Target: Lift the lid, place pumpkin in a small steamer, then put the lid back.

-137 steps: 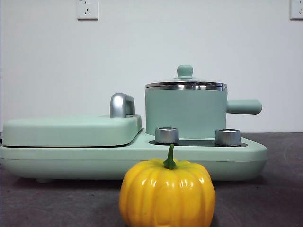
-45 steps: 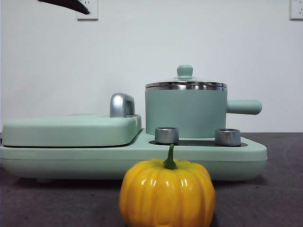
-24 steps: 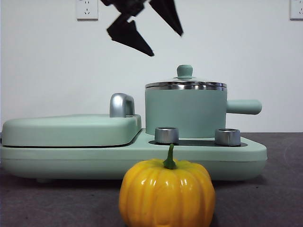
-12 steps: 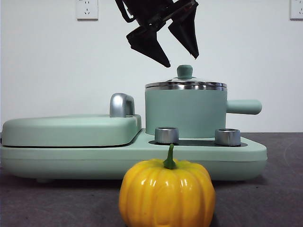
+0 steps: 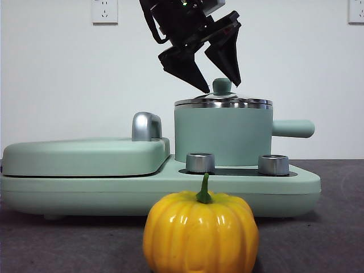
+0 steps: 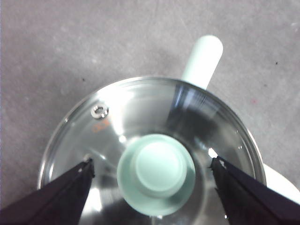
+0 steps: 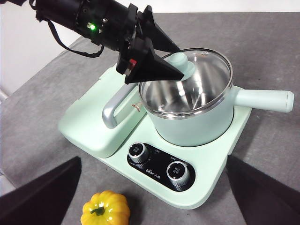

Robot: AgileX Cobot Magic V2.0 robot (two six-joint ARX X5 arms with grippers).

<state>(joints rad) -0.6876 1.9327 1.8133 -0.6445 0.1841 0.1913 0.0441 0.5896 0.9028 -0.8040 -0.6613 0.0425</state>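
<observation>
Reaching for the knob: we are at the first step, with the lid not yet lifted.

Our left claw point(image 5: 219, 85) hangs spread, its jaws at three and nine o'clock of the mint knob point(image 6: 158, 166), not clamped. The lid point(image 5: 223, 102) sits shut on the small steamer point(image 5: 223, 135). Next we judge: lower slightly, pinch the knob, lift straight. The pumpkin point(image 5: 200, 233) waits on the table point(image 5: 324, 239) at six o'clock of the steamer; our right claw point(image 7: 154, 197) waits open.

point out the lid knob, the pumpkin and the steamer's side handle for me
lid knob point(image 6: 158, 168), left wrist view, on its flat top.
pumpkin point(image 5: 200, 232), front view, middle of its ribbed body.
steamer's side handle point(image 7: 262, 99), right wrist view, mid-length of the handle.
</observation>
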